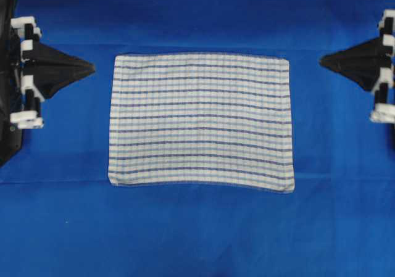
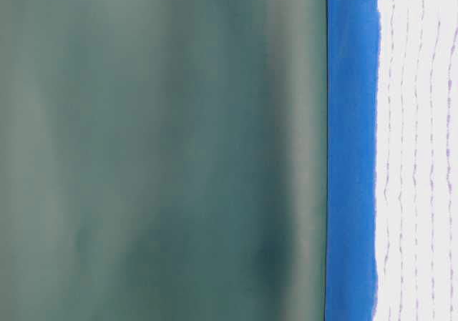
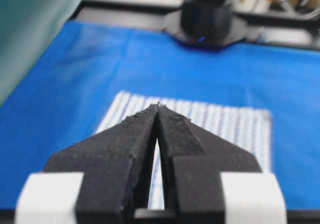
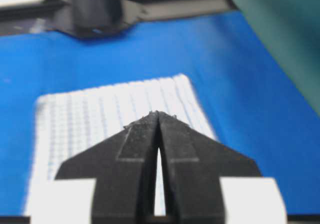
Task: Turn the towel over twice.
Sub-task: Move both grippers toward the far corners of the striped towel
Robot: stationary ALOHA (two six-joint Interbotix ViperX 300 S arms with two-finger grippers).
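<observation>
The towel (image 1: 200,121) lies flat and spread out in the middle of the blue table covering, checked face up, white with dark and light blue lines. It also appears at table level (image 2: 418,156) and ahead of both wrist cameras (image 3: 220,121) (image 4: 110,109). My left gripper (image 1: 92,68) hovers off the towel's left edge, near its far corner, shut with nothing in it; its tips meet (image 3: 158,105). My right gripper (image 1: 322,60) sits off the towel's right edge near the far corner, also shut and empty (image 4: 158,113). Neither touches the cloth.
The plain blue covering (image 1: 197,227) spreads over the whole table, with a faint crease line along the towel's near edge. The opposite arm's black base (image 3: 205,19) (image 4: 95,12) stands at the far end in each wrist view. A green backdrop (image 2: 157,149) stands behind the table.
</observation>
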